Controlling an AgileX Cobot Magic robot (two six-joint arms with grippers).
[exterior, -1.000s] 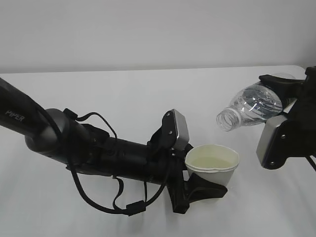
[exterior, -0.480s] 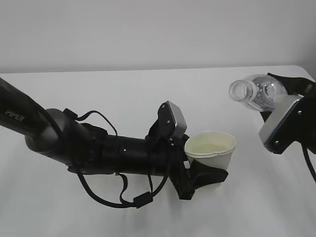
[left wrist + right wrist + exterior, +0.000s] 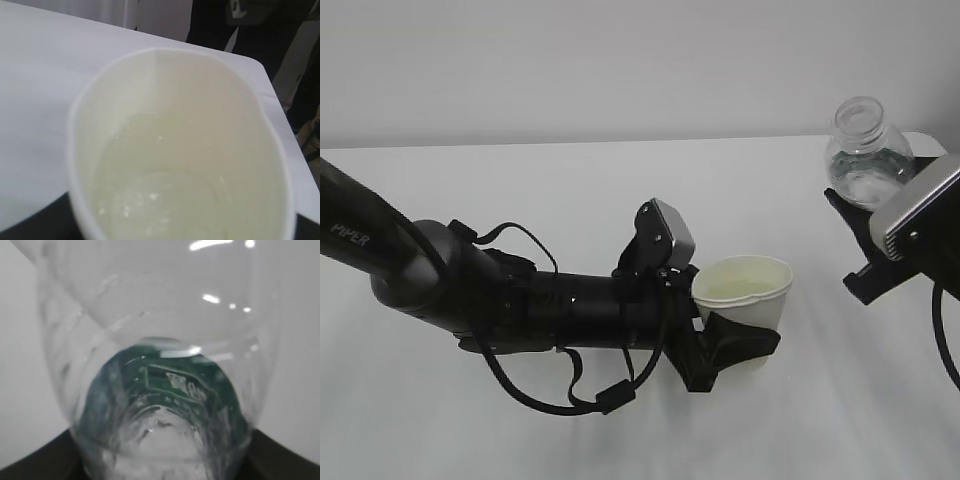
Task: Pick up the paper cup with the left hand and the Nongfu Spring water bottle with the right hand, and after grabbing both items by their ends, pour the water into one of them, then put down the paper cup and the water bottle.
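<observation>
My left hand (image 3: 744, 338), on the black PIPER arm, is shut on the lower part of the paper cup (image 3: 744, 292) and holds it just above the white table, slightly tilted. The cup (image 3: 175, 140) fills the left wrist view, with clear water (image 3: 160, 195) glinting in its cream bottom. My right hand (image 3: 882, 215) is shut on the base end of the Nongfu Spring water bottle (image 3: 866, 160), which stands upright with its open mouth up, to the right of the cup and higher. The right wrist view looks up through the bottle (image 3: 160, 330) at its green label (image 3: 165, 385).
The white table (image 3: 570, 190) runs back to a pale wall, and its far right corner (image 3: 932, 140) lies just behind the bottle. In the left wrist view the table's edge (image 3: 260, 75) shows with dark shapes beyond it.
The bottle swung from lying tilted with its mouth toward the cup to standing upright, and drew away to the right and up. The cup stayed in the left hand, shifting only slightly.
</observation>
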